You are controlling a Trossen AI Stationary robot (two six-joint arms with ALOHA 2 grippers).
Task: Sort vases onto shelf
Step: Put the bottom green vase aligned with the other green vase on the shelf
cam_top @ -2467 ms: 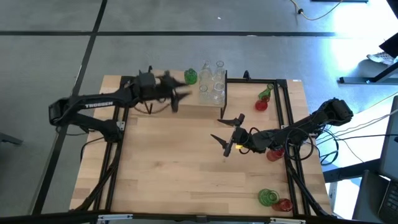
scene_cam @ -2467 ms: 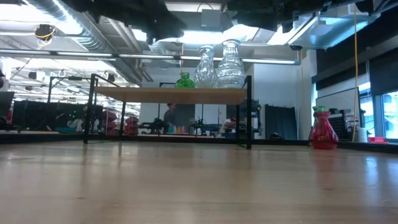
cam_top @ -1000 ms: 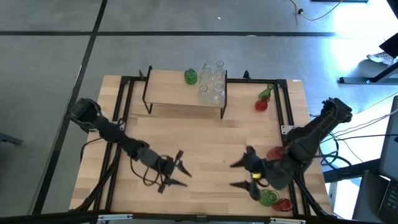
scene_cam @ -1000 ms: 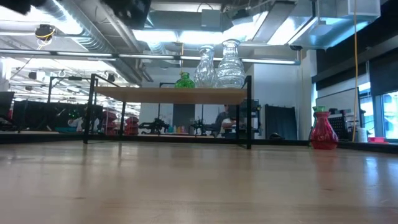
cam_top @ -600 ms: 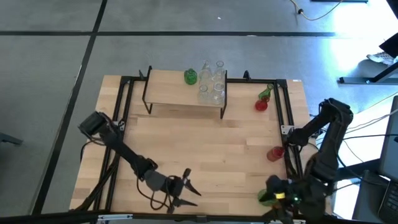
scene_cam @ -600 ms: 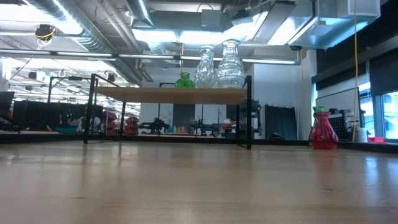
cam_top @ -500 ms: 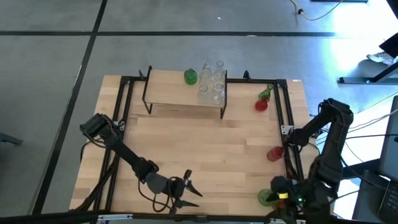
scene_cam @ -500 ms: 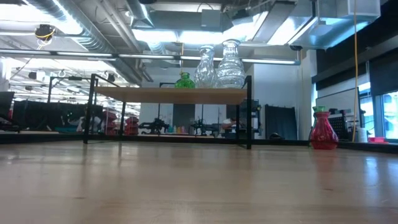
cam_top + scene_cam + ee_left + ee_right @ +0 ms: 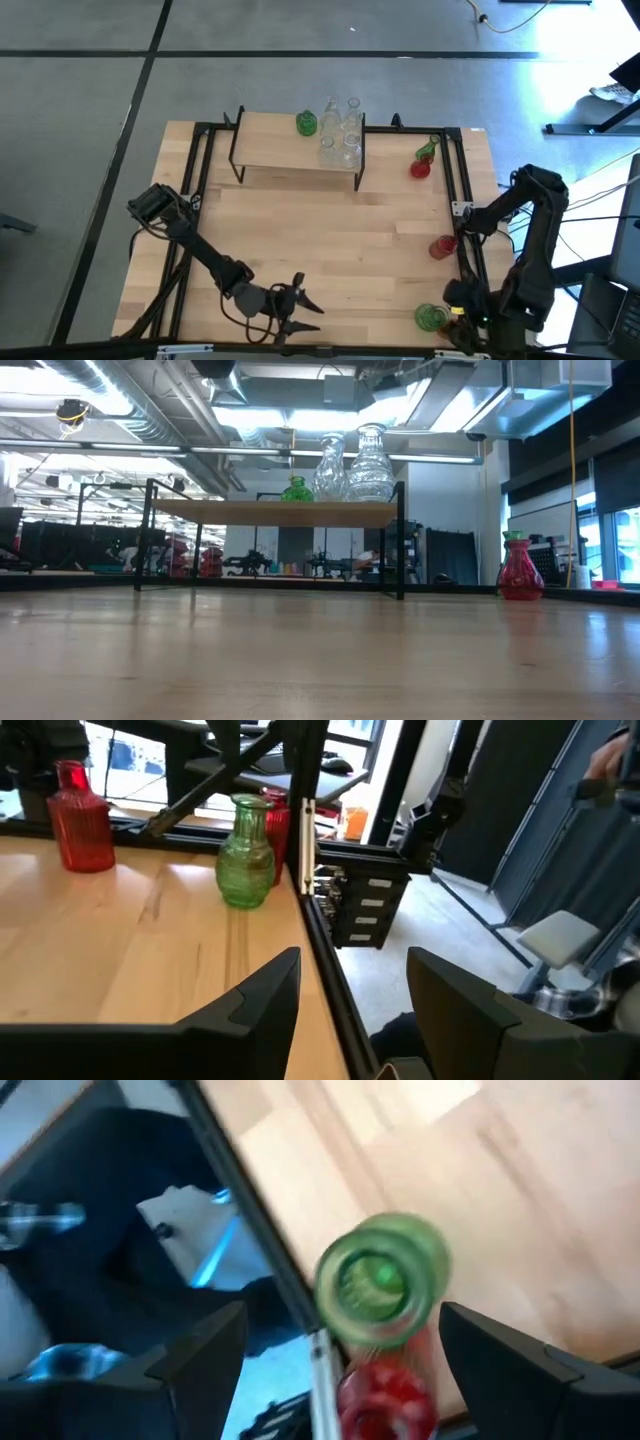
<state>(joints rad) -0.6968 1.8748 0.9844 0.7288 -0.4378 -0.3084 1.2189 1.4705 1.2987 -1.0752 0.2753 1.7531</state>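
- Right gripper (image 9: 340, 1350): held open directly above the green vase (image 9: 382, 1280) at the table's near right corner; nothing is gripped.
- Red vase (image 9: 385, 1395): touching the green one, so it may be knocked over the edge during descent.
- Shelf (image 9: 290, 150): one green and several clear vases are carried.
- Left gripper (image 9: 297, 308): parked open, empty, near the front edge.

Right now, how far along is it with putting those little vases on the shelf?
Partly done. The shelf holds a green vase and several clear vases. Nothing is held: the right end effector, open, hovers over another green one. Red vases remain on the table.
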